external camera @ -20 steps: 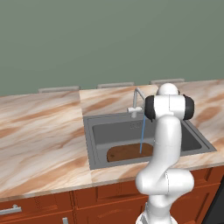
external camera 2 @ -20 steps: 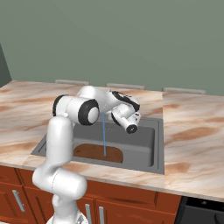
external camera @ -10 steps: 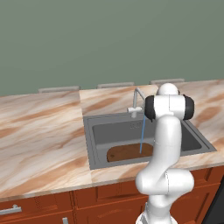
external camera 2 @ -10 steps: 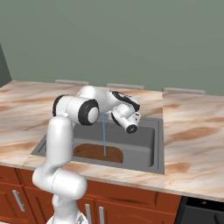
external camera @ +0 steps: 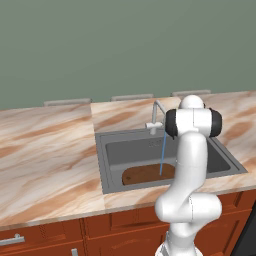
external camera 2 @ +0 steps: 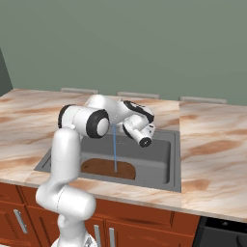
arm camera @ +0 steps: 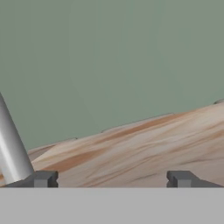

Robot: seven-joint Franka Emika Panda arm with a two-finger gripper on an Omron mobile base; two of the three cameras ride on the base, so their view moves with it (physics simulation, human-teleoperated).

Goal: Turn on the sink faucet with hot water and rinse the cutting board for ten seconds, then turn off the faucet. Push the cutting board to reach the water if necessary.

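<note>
Hand view: faucet point(arm camera: 11, 148) apparently beside widespread jaws.

Even, flat, shadowless rendered light

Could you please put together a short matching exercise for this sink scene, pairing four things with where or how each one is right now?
Things:
1. cutting board
2. water
3. faucet
4. gripper

Descriptions:
A. stands on the back rim of the sink
B. open, fingers wide apart, holding nothing
C. lies flat on the basin floor near the front wall
D. falls in a thin blue line onto the board

Pairs: 1-C, 2-D, 3-A, 4-B
</note>
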